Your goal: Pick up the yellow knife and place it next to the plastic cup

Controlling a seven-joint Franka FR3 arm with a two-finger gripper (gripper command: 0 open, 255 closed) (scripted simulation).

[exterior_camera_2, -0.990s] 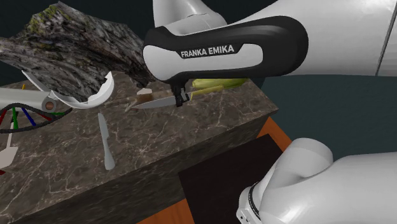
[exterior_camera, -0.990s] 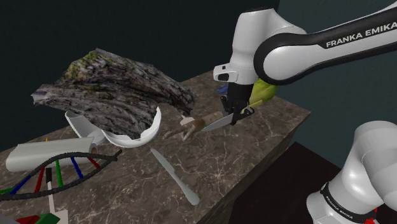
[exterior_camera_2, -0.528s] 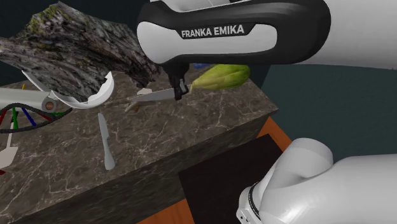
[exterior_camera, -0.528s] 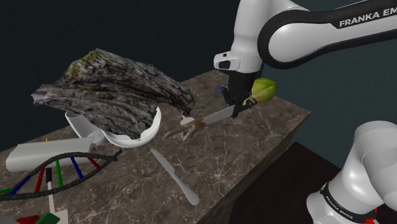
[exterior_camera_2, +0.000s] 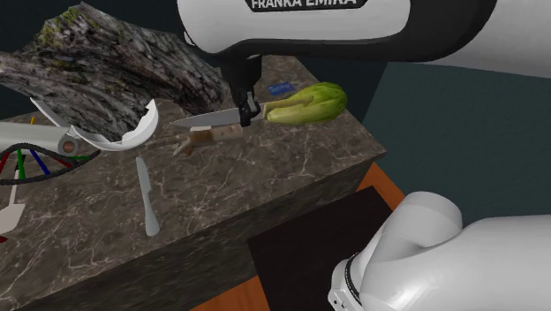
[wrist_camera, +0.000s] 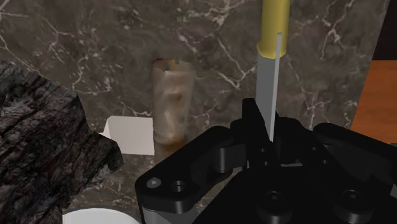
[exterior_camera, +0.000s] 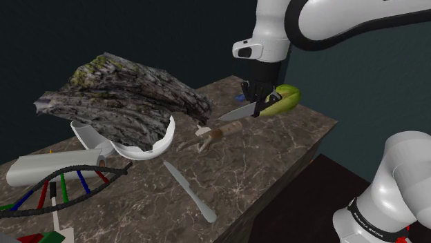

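Note:
My gripper [exterior_camera: 257,107] is shut on a knife [exterior_camera: 237,112] with a steel blade and a yellow handle [wrist_camera: 275,25]. It clasps the blade near the handle and holds the knife level above the dark marble table [exterior_camera: 276,148]. In the second exterior view the gripper [exterior_camera_2: 250,112] carries the knife [exterior_camera_2: 207,117] just over the cup [exterior_camera_2: 207,135]. That cup [exterior_camera: 213,134] is tan and translucent and lies on its side. The wrist view shows the cup [wrist_camera: 170,105] beside the blade [wrist_camera: 270,95] that runs out from the gripper [wrist_camera: 268,130].
A yellow-green lumpy object [exterior_camera_2: 307,103] lies by the far corner, behind the gripper. A grey knife [exterior_camera: 190,192] lies near the front edge. A broken white bowl [exterior_camera: 141,141], a bark-covered slab [exterior_camera: 117,96] and a DNA model [exterior_camera: 62,183] crowd the shoulder view's left.
The gripper has risen with the knife and drifted slightly toward the table's far side. The blade now hangs higher above the cup. Nothing else moved.

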